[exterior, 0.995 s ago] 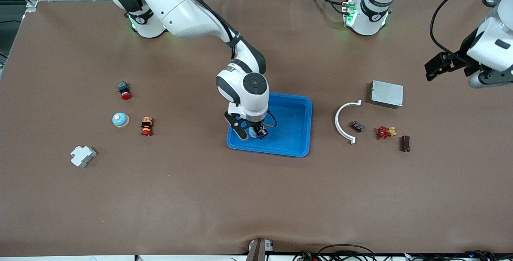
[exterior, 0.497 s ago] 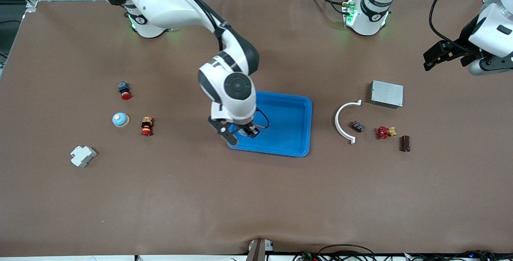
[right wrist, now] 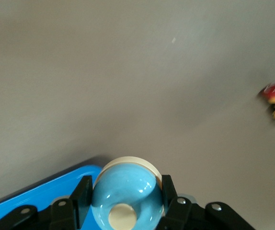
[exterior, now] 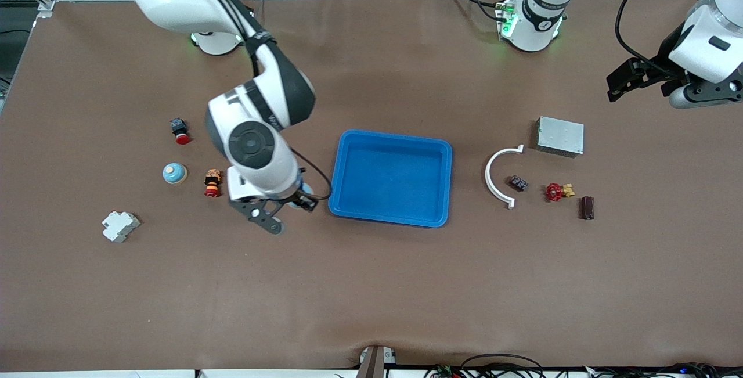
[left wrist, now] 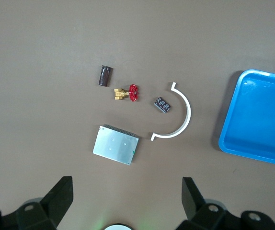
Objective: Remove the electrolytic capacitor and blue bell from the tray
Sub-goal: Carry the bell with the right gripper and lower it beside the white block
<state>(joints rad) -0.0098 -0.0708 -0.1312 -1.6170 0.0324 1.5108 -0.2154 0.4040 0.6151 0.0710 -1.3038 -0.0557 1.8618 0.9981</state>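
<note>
The bell (right wrist: 127,194) sits clamped in the right claw (exterior: 284,207), its blue dome and cream base plain in the right wrist view, with a finger (right wrist: 81,191) pressed to each side. It hangs over bare worktop (exterior: 371,285) just beside the tray (exterior: 444,183), at the tray's end toward the right arm; the tray's corner shows at the edge of the right wrist view. The tray looks empty, so this reads as the carry-off step for the bell, with only the set-down left.

A dark cylinder (exterior: 587,208) lying toward the left arm's end may be the capacitor, though I cannot be sure of that. A second blue bell (exterior: 174,173) rests on the worktop toward the right arm's end, with a red-capped part (exterior: 212,183) just beside it.

The next move calls for lowering the bell onto a clear patch near the other bell and that red-capped part, base down, then parting the fingers without knocking either neighbour.

The left claw (exterior: 624,79) waits with its fingers apart, high over the worktop's end by the grey box (exterior: 560,136).
</note>
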